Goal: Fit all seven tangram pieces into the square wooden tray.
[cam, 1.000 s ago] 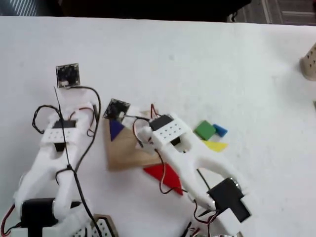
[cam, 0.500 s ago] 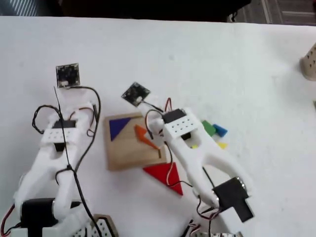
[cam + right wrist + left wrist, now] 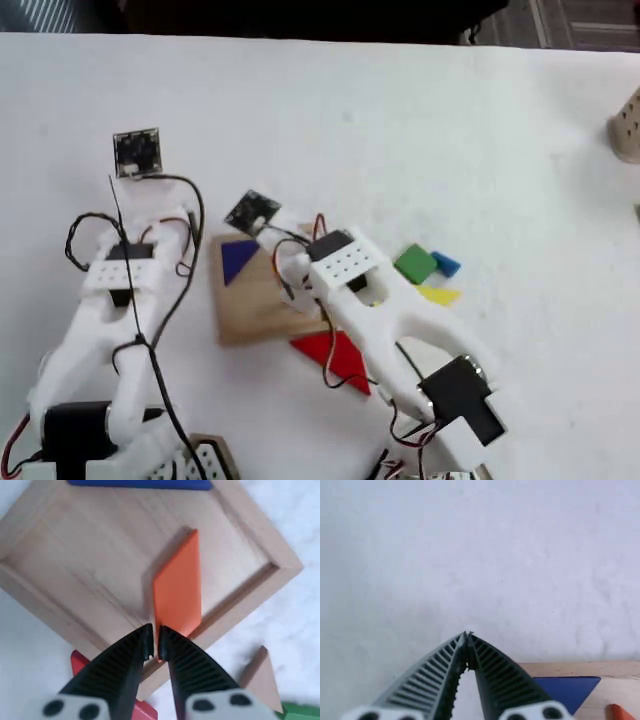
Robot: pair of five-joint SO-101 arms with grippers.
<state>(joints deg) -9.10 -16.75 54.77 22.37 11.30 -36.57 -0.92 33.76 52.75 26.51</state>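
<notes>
The square wooden tray lies between the two arms. A blue triangle sits in its far left corner. In the right wrist view an orange parallelogram lies tilted in the tray, its near end over the rim. My right gripper is shut on that end. A red triangle lies on the table just in front of the tray. My left gripper is shut on nothing over bare table, beside the tray corner that holds the blue triangle.
A green square, a small blue piece and a yellow triangle lie right of the right arm. A pale wood-coloured triangle lies by the tray rim. A pegged block stands at the far right edge.
Half a second ago the right arm stood farther right and the orange piece showed in the tray. The arm has swung back left over the tray and covers it. The left arm is still.
</notes>
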